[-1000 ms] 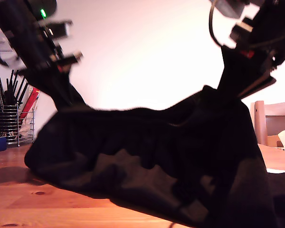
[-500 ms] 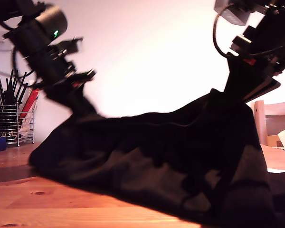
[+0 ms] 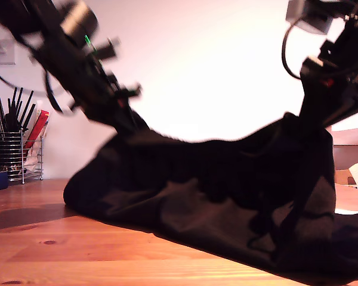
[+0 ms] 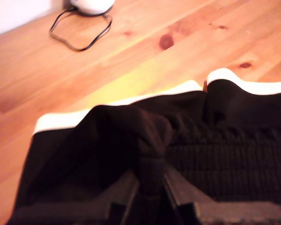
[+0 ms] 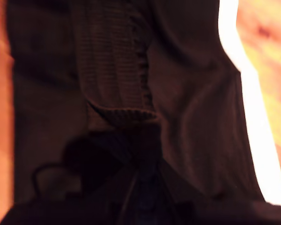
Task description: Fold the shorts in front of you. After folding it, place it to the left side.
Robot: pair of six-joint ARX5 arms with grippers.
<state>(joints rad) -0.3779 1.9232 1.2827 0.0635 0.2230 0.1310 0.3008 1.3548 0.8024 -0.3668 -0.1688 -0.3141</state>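
The first gripper is pinched on a gathered tuck of the black shorts, its jaws pressed against the fabric from both sides. Beyond the jaws the ribbed elastic waistband spreads away, then a white-edged hem, then bare wooden table with a white device and its looped cable farther off. The second gripper is likewise clamped on a bunch of the shorts, with the ribbed band just ahead of its jaws and a white edge past that. In the exterior view the shorts hang as a dark sling between two raised arms, the lower part resting on the table; the wrist views do not settle which arm is which. A wire holder of pens stands well off at the exterior view's left. The likely trouble is slippage: each grip holds only a small tuck, so a quick swing could pull cloth free. Uneven heights could also lay a crooked fold.
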